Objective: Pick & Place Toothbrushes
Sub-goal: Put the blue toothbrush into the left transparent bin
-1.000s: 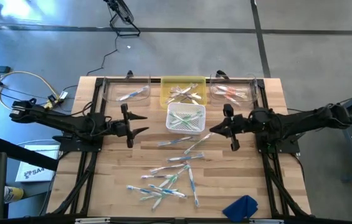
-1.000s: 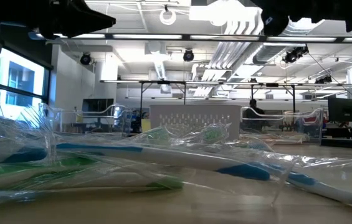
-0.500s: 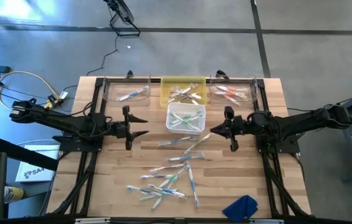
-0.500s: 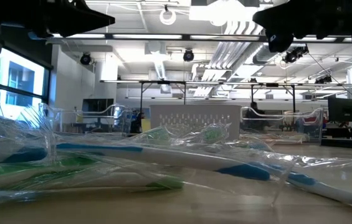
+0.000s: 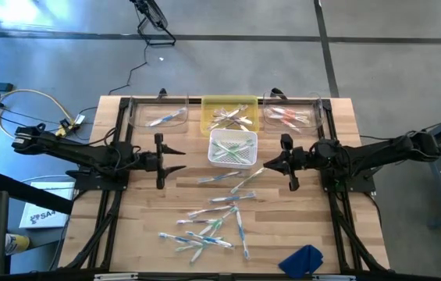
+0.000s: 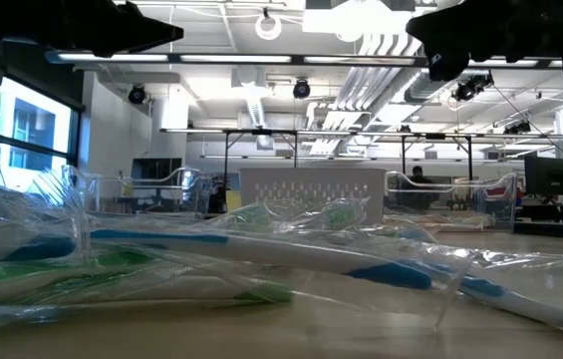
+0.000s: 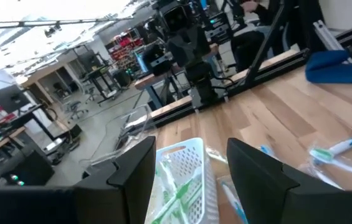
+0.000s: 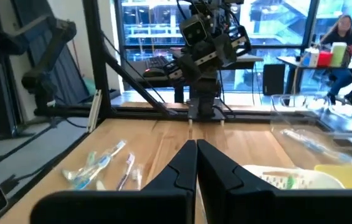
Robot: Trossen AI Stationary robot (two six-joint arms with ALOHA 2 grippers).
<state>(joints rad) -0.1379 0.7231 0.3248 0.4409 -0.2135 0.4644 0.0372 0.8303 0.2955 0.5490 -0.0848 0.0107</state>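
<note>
Both arms hovered at mid-table, nothing held. Left gripper (image 5: 175, 158) sat left of the white slotted plastic basket (image 5: 232, 148), jaws part open and empty; the left wrist view showed its two dark fingers (image 7: 135, 171) apart with the basket between them. Right gripper (image 5: 275, 163) sat just right of the basket, fingers (image 8: 179, 167) pressed together on nothing.

Loose wrapped toothbrushes (image 5: 212, 222), white with blue and green accents, lay scattered across the light wooden table (image 5: 150, 211) from its middle down to the near edge, several overlapping in their clear film. A few more (image 5: 224, 177) lay just below the basket. Sorted ones sat along the far edge: a clear bin towards the far left corner with a blue brush (image 5: 161, 115), a yellow bin (image 5: 230, 112) in the middle, a clear bin towards the far right corner with red ones (image 5: 289, 115), and green ones in the basket. Crumpled blue cloth (image 5: 301, 260) at the near right corner, not part of this.

My read: between picks, next target not yet chosen. Advice:
- take an isolated brush first, likely one near the basket
- right gripper needed to open before descent
- align jaws across the handle, grip mid-length
- avoid the overlapping cluster; film could drag neighbours
- confirm accent colour before choosing a bin
</note>
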